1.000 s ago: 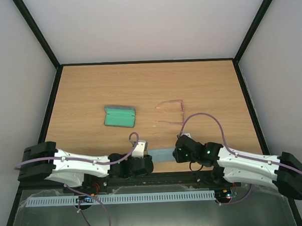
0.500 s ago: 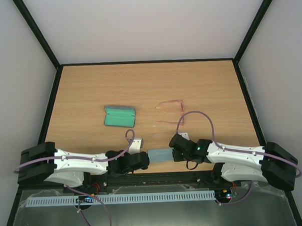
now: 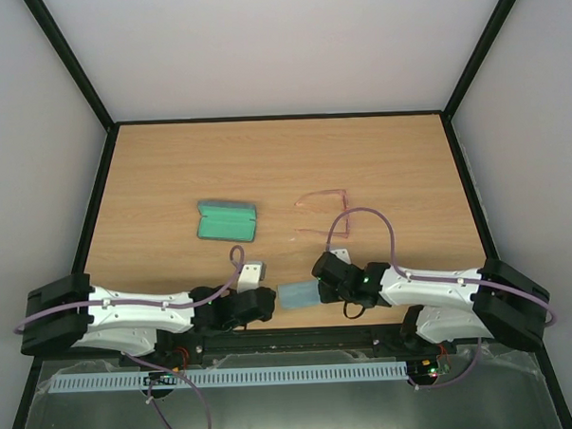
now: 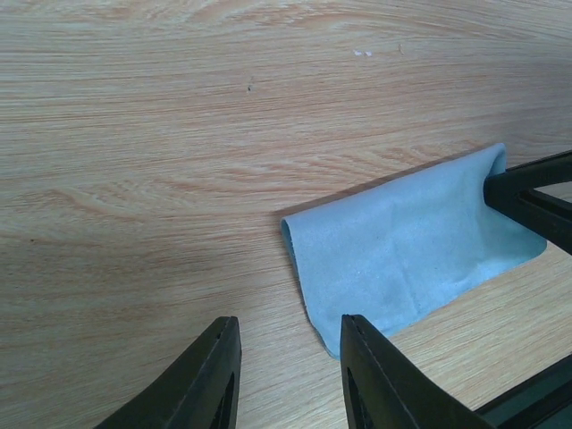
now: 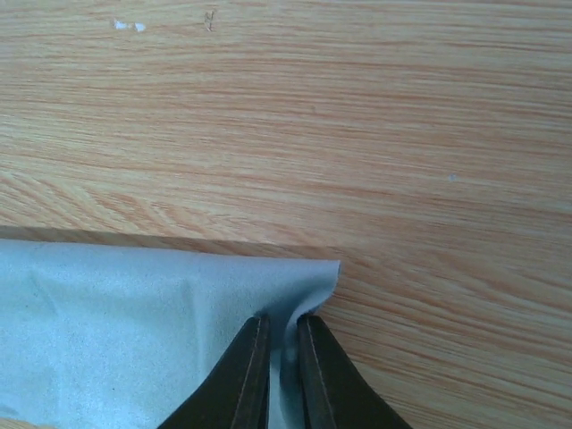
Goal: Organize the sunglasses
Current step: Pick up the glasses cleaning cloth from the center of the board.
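Observation:
The pinkish-red sunglasses [image 3: 322,214] lie open on the table, right of centre. The grey-blue case [image 3: 226,220] lies open to their left, green inside showing. A blue-grey cloth [image 3: 299,294] lies near the front edge; it also shows in the left wrist view [image 4: 411,250] and the right wrist view [image 5: 134,331]. My right gripper [image 5: 281,344] is shut on the cloth's right edge, pinching a fold. My left gripper [image 4: 290,357] is open and empty, low over the table just left of the cloth's left edge.
Black frame rails border the table [image 3: 265,158] on the left, back and right. The right arm's purple cable [image 3: 362,216] loops close over the sunglasses. The arm bases and a white cable tray [image 3: 227,377] sit along the near edge.
My right gripper has dragged the cloth leftward along the front edge. My left gripper has drawn back left, and its arm lies lower along the edge.

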